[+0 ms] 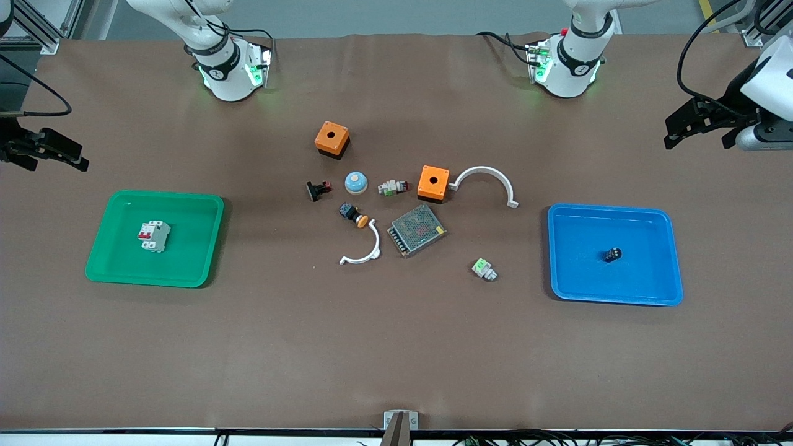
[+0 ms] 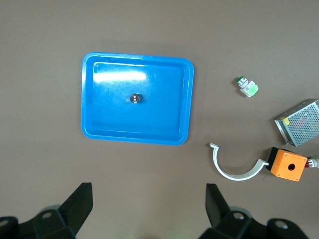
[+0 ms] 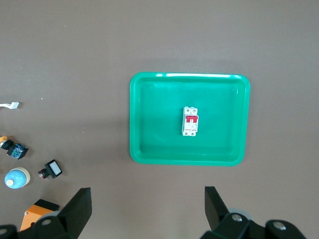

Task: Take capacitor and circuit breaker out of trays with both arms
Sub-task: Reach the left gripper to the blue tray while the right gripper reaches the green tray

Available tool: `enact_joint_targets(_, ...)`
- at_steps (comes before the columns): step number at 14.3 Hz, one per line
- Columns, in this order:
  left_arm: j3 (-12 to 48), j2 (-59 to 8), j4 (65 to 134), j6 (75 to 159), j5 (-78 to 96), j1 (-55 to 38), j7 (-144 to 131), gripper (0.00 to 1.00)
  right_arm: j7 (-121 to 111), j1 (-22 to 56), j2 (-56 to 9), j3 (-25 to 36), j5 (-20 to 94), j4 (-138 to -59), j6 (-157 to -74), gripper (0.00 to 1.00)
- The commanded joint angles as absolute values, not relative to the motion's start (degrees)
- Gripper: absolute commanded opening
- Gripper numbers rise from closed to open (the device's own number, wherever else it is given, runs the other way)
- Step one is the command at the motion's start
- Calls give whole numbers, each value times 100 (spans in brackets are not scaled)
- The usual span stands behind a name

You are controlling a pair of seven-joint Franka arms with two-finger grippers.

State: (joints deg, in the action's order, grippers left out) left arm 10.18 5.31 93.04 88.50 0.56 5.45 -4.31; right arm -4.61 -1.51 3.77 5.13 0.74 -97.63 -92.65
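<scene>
The capacitor (image 1: 613, 254), a tiny black cylinder, lies in the blue tray (image 1: 657, 291) at the left arm's end; it also shows in the left wrist view (image 2: 135, 98). The breaker (image 1: 153, 236), white-grey with red levers, lies in the green tray (image 1: 105, 260) at the right arm's end; it also shows in the right wrist view (image 3: 190, 121). My left gripper (image 1: 674, 137) hangs open and empty over bare table beside the blue tray (image 2: 148, 204). My right gripper (image 1: 73, 160) hangs open and empty over bare table beside the green tray (image 3: 148, 204).
Mid-table lie two orange boxes (image 1: 332, 139) (image 1: 433, 183), two white curved pieces (image 1: 486, 179) (image 1: 365, 251), a metal mesh box (image 1: 417, 230), a blue dome (image 1: 356, 182), a black-red switch (image 1: 318, 190), an orange-capped push-button (image 1: 354, 215), a white-green-red button (image 1: 393, 187) and a green-white connector (image 1: 484, 269).
</scene>
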Motion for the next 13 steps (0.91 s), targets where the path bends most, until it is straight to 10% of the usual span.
enact_joint_targets(1, 1020, 545, 9255, 8851, -79, 554, -369, 100, -439, -123, 378, 519, 70, -9712, -9281, 100)
enact_joint_targets(13, 976, -1554, 10141, 11326, -395, 1160, -404, 100, -440, -211, 134, 553, 70, -9677, -9553, 100)
